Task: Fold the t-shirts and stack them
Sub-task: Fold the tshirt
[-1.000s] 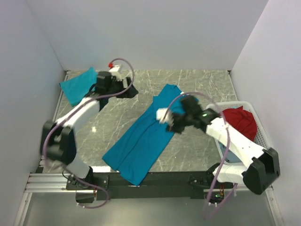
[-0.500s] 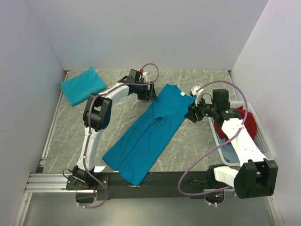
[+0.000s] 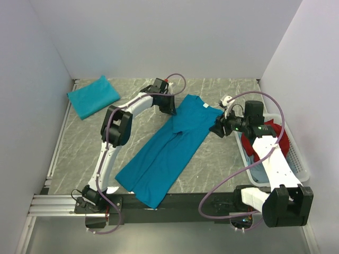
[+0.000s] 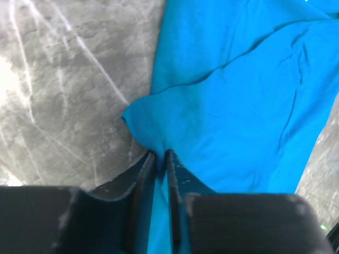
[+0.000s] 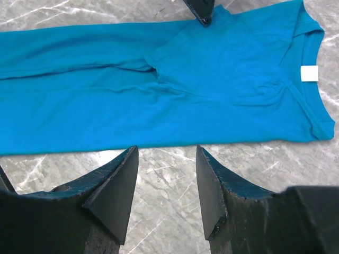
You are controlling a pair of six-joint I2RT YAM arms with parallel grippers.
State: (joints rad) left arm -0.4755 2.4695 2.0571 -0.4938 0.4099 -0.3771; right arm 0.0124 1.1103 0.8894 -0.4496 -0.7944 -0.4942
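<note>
A bright teal t-shirt (image 3: 168, 149) lies spread in a long diagonal across the table, its collar at the far end with a small white neck label (image 5: 309, 73). My left gripper (image 3: 170, 105) is at its far left edge, shut on a pinch of the sleeve cloth (image 4: 153, 127) that puckers up between the fingers. My right gripper (image 3: 218, 128) hovers open over bare marble just off the shirt's right edge (image 5: 165, 150), nothing between its fingers. A second teal t-shirt (image 3: 93, 97) lies folded in the far left corner.
A white basket (image 3: 297, 154) stands at the right edge, holding a red cloth (image 3: 273, 138) and something pale blue beneath it. Grey walls close in the table on three sides. The arm bases and a black rail run along the near edge.
My left arm came down to the spread shirt's far left edge and closed on the cloth. My right gripper moved off the shirt to its right side.
</note>
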